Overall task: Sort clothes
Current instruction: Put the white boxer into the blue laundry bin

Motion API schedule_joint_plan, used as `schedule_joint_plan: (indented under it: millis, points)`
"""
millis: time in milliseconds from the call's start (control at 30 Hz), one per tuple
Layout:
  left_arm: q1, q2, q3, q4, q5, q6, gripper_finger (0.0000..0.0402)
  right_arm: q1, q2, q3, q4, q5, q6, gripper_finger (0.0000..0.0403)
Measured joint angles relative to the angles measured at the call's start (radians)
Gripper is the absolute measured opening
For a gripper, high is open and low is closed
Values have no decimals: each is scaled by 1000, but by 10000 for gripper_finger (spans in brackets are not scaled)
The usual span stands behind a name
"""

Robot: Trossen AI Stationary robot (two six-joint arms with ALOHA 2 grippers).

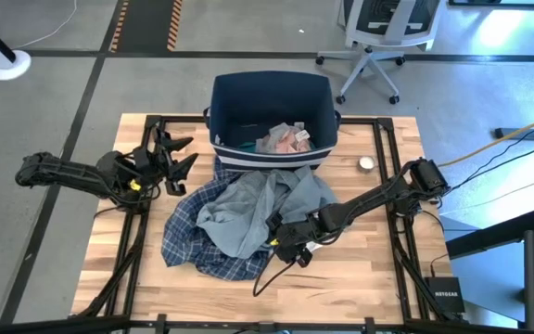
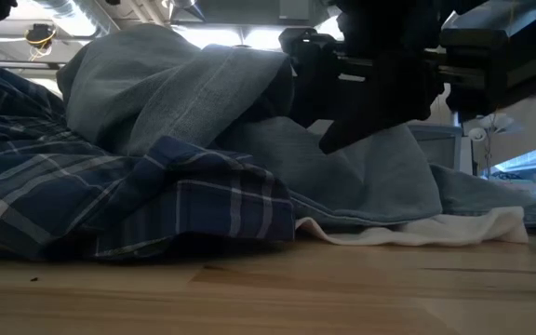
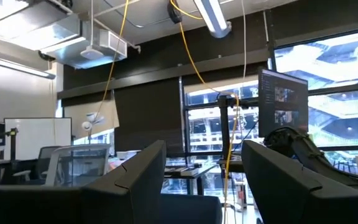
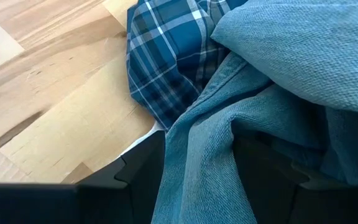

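2 garments overlap at the table's centre: our right gripper (image 1: 284,236) is part open over the soft grey-blue denim garment (image 1: 248,209); lifting may drag the blue-and-white plaid shirt (image 1: 185,239) at 9 o'clock. Left gripper (image 1: 176,153) is spread.

Left end effector (image 3: 194,186) raised, facing the room

Its two dark fingers (image 3: 135,180) stand apart with nothing between them. Beyond are dark window blinds (image 3: 148,112), a monitor (image 3: 283,106), yellow cables (image 3: 188,50), a whiteboard (image 3: 36,137) and an office chair (image 3: 73,165).
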Motion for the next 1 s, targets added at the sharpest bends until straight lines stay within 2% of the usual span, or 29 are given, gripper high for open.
schedule_joint_plan:
  millis: [767, 900, 1000]
  points:
    - [0, 0, 0, 3, -1, -1, 208, -1, 0, 0, 0, 0, -1, 209]
    - [0, 0, -1, 46, 6, -24, 208, -1, 0, 0, 0, 0, -1, 209]
    - [0, 0, -29, 132, 55, -29, 208, -1, 0, 0, 0, 0, -1, 209]
